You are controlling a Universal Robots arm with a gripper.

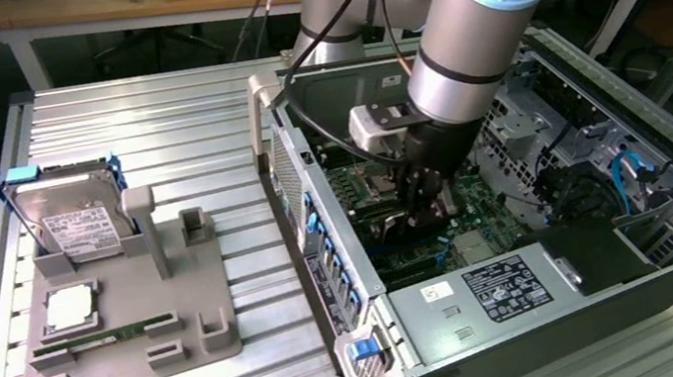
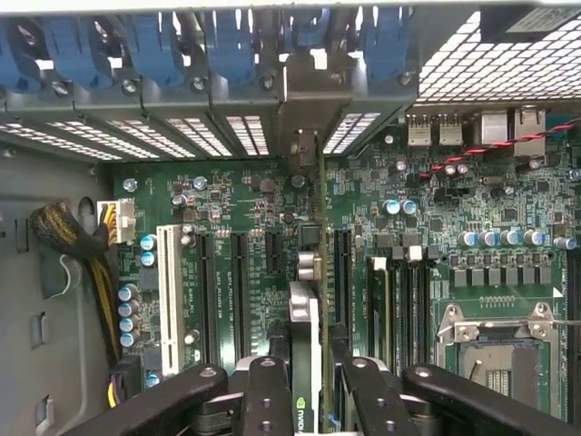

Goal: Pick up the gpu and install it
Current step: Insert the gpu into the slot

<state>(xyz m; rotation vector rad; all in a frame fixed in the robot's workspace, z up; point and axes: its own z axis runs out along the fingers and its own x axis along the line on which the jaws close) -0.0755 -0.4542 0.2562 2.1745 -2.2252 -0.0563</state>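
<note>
The gpu (image 2: pixel 305 313) stands on edge over the green motherboard (image 2: pixel 236 195), seen edge-on. Its silver end bracket (image 2: pixel 304 100) reaches up to the row of rear slot openings. My gripper (image 2: pixel 307 377) is partly open around the gpu, with a black finger (image 2: pixel 269 391) on each side of the card. In the exterior view the gripper (image 1: pixel 425 200) is down inside the open computer case (image 1: pixel 310 192), with the dark card (image 1: pixel 404 224) below it, just above the motherboard (image 1: pixel 473 203). Whether the card's edge sits in a slot is hidden.
Blue slot clips (image 2: pixel 227 36) line the case's rear wall. A white slot (image 2: pixel 167 282) and a yellow-black cable bundle (image 2: pixel 77 241) lie to one side, and the CPU socket (image 2: pixel 495 350) to the other. Outside the case, a grey fixture (image 1: pixel 180 302) holds a hard drive (image 1: pixel 82 226), a chip (image 1: pixel 70 306) and a memory stick (image 1: pixel 105 335).
</note>
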